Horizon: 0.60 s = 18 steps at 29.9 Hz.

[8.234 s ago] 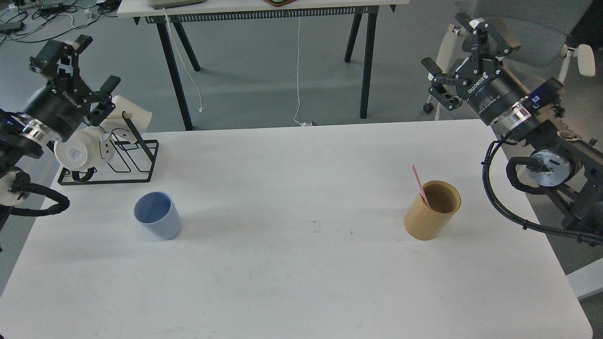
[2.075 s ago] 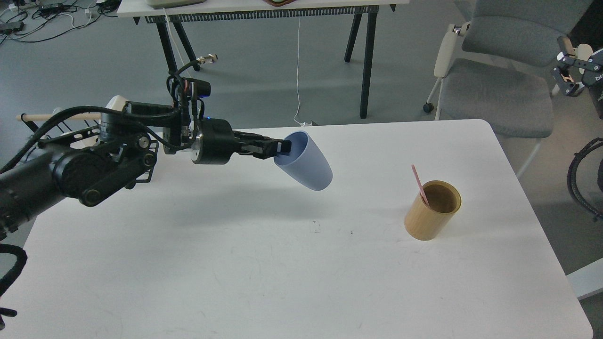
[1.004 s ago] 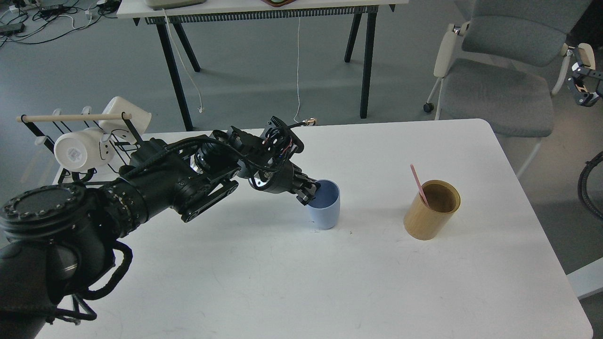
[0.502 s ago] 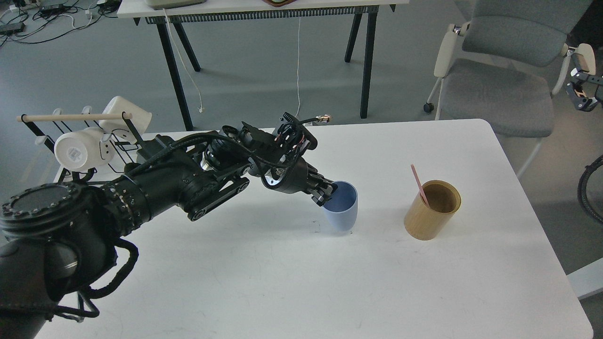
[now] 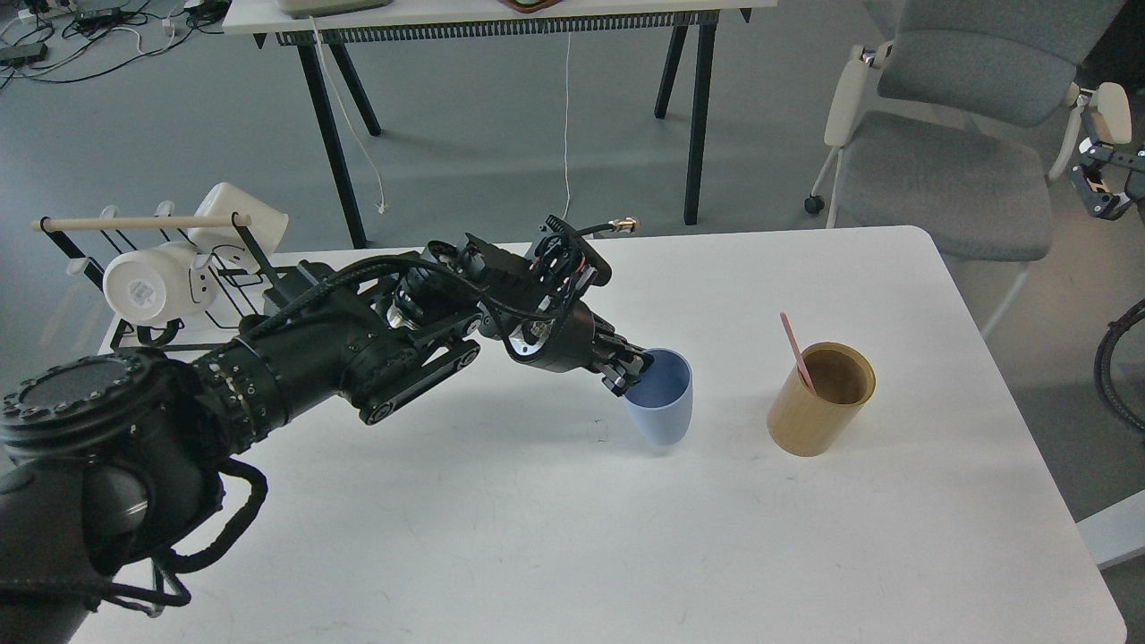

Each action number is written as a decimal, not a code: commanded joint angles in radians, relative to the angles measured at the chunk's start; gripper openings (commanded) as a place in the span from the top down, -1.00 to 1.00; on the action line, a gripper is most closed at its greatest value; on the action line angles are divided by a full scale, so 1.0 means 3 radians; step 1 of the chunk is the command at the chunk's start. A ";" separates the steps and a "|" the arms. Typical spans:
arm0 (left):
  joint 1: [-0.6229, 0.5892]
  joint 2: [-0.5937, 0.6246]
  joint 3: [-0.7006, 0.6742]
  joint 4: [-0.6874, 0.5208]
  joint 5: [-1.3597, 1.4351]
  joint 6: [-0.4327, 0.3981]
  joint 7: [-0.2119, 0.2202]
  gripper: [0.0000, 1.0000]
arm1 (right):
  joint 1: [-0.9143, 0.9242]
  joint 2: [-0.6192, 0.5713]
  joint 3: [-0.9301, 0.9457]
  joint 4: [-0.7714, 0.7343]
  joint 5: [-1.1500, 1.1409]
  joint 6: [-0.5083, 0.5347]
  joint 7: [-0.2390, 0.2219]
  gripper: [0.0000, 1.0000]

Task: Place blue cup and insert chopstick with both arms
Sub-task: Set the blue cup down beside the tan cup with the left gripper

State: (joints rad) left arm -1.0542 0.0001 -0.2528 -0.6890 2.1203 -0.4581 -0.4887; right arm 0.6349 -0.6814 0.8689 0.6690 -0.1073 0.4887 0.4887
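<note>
A white table [image 5: 501, 537] fills the view, with grey floor, a second table and a chair beyond. The left arm reaches from eight o'clock; the left gripper [image 5: 633, 374] is clamped on the near-left rim of the blue cup [image 5: 662, 407], which sits mouth-up near table centre, leaning slightly. At its three o'clock, just beside, stands the tan wooden holder [image 5: 818, 402] with the chopstick [image 5: 796, 351], long axis leaning toward eleven o'clock. The right gripper [image 5: 1105, 179], at the far right edge, is farther from it; whether its jaws are parted or closed I cannot tell.

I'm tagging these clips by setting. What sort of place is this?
Probably a robotics lab or office workroom, not a home. A white table holds staged props, a blue cup and mug rack; beyond it are a wheeled office chair, loose cables on grey floor and another desk.
</note>
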 commanded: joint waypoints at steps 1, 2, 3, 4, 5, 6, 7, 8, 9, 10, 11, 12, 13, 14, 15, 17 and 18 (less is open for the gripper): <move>-0.0014 0.0000 -0.0021 0.0001 0.0203 0.0059 0.0000 0.91 | -0.0010 0.0001 -0.0002 -0.0006 0.0000 0.0000 0.0000 -0.98; -0.0024 0.0000 -0.0027 0.0001 0.0205 0.0064 0.0000 0.91 | -0.0010 0.0001 -0.0002 -0.0006 0.0000 0.0000 0.0000 -0.98; -0.0029 0.0000 -0.0027 0.0001 0.0205 0.0075 0.0000 0.91 | -0.0015 -0.0004 -0.0002 -0.0006 0.0000 0.0000 0.0000 -0.98; -0.0034 0.0000 -0.0022 0.0001 0.0205 0.0075 0.0000 0.91 | -0.0015 -0.0004 0.0003 -0.0006 0.0000 0.0000 0.0000 -0.98; -0.0045 0.0000 -0.0021 0.0001 0.0205 0.0075 0.0000 0.91 | -0.0020 -0.0004 -0.0002 -0.0006 0.0000 0.0000 0.0000 -0.98; -0.0045 0.0000 -0.0016 0.0001 0.0205 0.0080 0.0000 0.91 | -0.0025 -0.0004 0.0003 -0.0006 0.0000 0.0000 0.0000 -0.98; -0.0045 0.0000 -0.0011 0.0006 0.0205 0.0080 0.0000 0.91 | -0.0030 -0.0004 0.0003 -0.0006 0.0000 0.0000 0.0000 -0.98; -0.0045 0.0000 -0.0011 0.0006 0.0205 0.0095 0.0000 0.91 | -0.0045 -0.0009 0.0008 -0.0006 0.0000 0.0000 0.0000 -0.98; -0.0045 0.0000 -0.0016 0.0006 0.0205 0.0095 0.0000 0.91 | -0.0061 -0.0009 0.0008 -0.0006 0.0000 0.0000 0.0000 -0.98; -0.0045 0.0000 -0.0011 0.0011 0.0205 0.0100 0.0000 0.91 | -0.0071 -0.0014 0.0008 -0.0006 0.0000 0.0000 0.0000 -0.98; -0.0045 0.0000 -0.0011 0.0011 0.0205 0.0095 0.0000 0.91 | -0.0081 -0.0014 0.0008 -0.0006 0.0000 0.0000 0.0000 -0.98; -0.0045 0.0000 -0.0011 0.0011 0.0205 0.0095 0.0000 0.90 | -0.0097 -0.0014 0.0008 -0.0006 0.0000 0.0000 0.0000 -0.98; -0.0045 0.0000 -0.0006 0.0011 0.0205 0.0095 0.0000 0.90 | -0.0107 -0.0014 0.0008 -0.0006 0.0000 0.0000 0.0000 -0.98; -0.0045 0.0000 0.0004 0.0011 0.0205 0.0095 0.0000 0.90 | -0.0112 -0.0014 0.0008 -0.0001 0.0000 0.0000 0.0000 -0.98; -0.0045 0.0000 0.0004 0.0011 0.0205 0.0100 0.0000 0.90 | -0.0112 -0.0014 0.0008 -0.0001 0.0000 0.0000 0.0000 -0.98; -0.0035 0.0000 0.0004 0.0011 0.0205 0.0095 0.0000 0.89 | -0.0112 -0.0004 0.0008 -0.0001 0.0000 0.0000 0.0000 -0.98; -0.0035 0.0000 0.0004 0.0011 0.0205 0.0095 0.0000 0.89 | -0.0112 -0.0004 0.0008 -0.0001 0.0000 0.0000 0.0000 -0.98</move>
State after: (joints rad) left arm -1.0674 0.0000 -0.2521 -0.6857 2.1817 -0.4293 -0.4888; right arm 0.6020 -0.6855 0.8712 0.6675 -0.1073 0.4887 0.4887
